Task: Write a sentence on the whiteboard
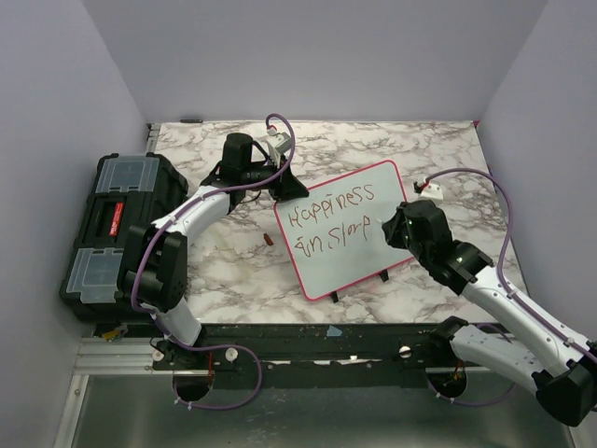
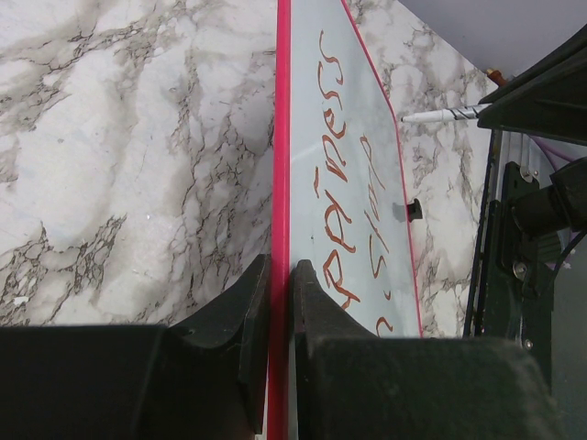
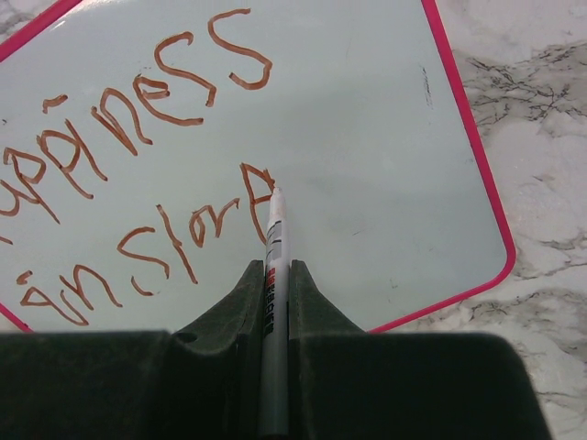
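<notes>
Right fingers (image 3: 234, 302) clamp marker (image 3: 273, 266), tip just off whiteboard (image 3: 385, 183) at sentence (image 3: 138, 110); left fingers (image 2: 243, 312) pinch whiteboard edge

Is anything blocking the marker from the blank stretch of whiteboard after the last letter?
Nothing visible. The right gripper holds the marker with its tip at the end of the sentence, and the whiteboard beyond it is bare.

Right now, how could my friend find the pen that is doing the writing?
On the grey-veined marble table sits a glossy white whiteboard with a thin pink-red frame. At its right side the black right gripper pinches a slim white marker pen. Only it points at the red-brown lettering, tip just off the last letter.
</notes>
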Motion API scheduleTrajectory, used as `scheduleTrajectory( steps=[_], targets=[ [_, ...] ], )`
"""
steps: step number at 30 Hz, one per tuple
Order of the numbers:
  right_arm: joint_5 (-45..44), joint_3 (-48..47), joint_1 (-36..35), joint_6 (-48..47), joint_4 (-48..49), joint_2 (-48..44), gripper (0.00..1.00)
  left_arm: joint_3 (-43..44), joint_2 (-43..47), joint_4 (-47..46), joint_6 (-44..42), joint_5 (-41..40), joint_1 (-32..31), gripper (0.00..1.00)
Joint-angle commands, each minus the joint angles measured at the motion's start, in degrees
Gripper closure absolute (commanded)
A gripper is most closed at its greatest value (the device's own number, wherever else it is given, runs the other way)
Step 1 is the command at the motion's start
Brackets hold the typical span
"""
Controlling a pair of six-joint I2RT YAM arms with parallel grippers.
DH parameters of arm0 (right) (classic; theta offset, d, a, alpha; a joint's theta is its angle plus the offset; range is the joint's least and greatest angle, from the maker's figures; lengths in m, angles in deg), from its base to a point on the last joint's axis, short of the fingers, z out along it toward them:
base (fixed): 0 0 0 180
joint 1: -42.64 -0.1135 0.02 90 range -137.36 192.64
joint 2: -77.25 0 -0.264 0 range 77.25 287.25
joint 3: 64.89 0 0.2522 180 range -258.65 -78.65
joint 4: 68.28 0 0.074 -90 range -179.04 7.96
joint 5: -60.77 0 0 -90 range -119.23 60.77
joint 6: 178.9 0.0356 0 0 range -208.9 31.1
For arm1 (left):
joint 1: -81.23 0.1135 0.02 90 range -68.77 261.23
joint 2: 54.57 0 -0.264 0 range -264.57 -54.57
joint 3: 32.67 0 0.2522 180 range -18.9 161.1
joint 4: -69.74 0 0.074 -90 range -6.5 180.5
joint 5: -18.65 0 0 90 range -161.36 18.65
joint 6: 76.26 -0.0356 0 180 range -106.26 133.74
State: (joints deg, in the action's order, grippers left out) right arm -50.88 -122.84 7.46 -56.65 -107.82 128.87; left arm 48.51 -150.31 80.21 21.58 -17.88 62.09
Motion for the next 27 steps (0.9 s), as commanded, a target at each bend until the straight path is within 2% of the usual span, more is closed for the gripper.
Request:
scheduleTrajectory(
  steps=[1, 27],
  targets=[
    [-2.3, -0.5, 0.0, -1.8, 2.4, 1.6, 0.99, 0.8, 0.4, -3.0, -3.3, 0.1, 0.4, 1.00],
    [-7.6, -3.1, 0.0, -2.6, 11.4, 12.0, 0.99, 0.7, 0.5, -3.0, -3.4, 0.4, 0.4, 1.00]
  ],
)
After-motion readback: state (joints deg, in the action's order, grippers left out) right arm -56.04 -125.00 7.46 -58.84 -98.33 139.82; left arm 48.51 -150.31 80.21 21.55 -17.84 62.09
